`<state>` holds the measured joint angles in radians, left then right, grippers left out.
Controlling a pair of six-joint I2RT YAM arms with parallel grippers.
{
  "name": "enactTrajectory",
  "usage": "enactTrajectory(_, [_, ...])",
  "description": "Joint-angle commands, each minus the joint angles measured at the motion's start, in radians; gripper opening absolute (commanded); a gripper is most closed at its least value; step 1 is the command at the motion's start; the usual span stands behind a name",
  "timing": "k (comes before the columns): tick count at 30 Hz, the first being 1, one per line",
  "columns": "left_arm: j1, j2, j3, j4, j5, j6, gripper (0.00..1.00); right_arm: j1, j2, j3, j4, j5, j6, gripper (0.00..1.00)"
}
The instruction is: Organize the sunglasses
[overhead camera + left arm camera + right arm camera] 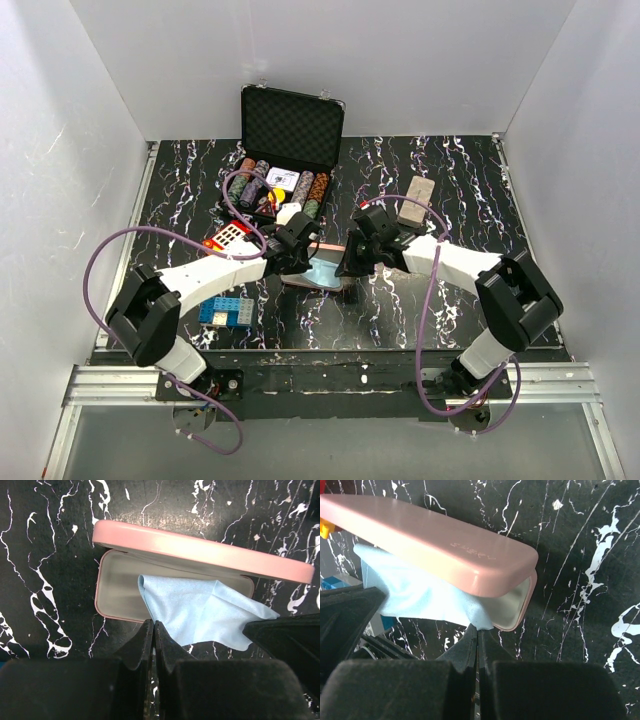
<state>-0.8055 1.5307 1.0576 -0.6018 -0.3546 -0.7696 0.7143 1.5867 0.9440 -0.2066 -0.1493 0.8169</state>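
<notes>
Mid-frame, we hold the left gripper point(153, 626) and right gripper point(478, 632) with fingers pressed together, tips at the light blue cloth point(200, 610) spilling from the open pink case point(200, 550).

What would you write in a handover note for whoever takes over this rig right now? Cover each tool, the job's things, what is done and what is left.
Left tool: shut, tips at the blue cloth's near edge; a pinch cannot be confirmed.
Right tool: shut, tips at the cloth's corner by the case's end; likewise unclear.
Pink case: open, lid raised, cloth spilling out the front.
Sunglasses: not made out in any view; none shows in the case.
Done: case open.
Left: probably locate the sunglasses and stow them.
</notes>
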Motion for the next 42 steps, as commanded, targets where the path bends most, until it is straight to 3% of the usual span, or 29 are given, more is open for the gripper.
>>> enactTrajectory(1, [0.012,0.005,-0.031,0.031,0.0,0.018,0.0,0.007,0.012,0.042,0.036,0.042,0.019,0.01])
enactTrajectory(24, [0.063,0.088,-0.077,0.103,-0.009,0.043,0.03,0.022,0.125,0.065,0.047,0.09,0.059,0.01])
enactTrajectory(30, [0.069,0.094,-0.082,0.097,-0.018,0.035,0.12,0.025,0.118,0.067,0.033,0.108,0.07,0.18])
enactTrajectory(35, [0.071,0.094,-0.073,0.085,-0.024,0.032,0.27,0.027,0.102,0.068,0.004,0.134,0.08,0.32])
enactTrajectory(42, [0.072,0.094,-0.059,0.073,-0.03,0.026,0.35,0.037,0.068,0.073,-0.01,0.14,0.068,0.39])
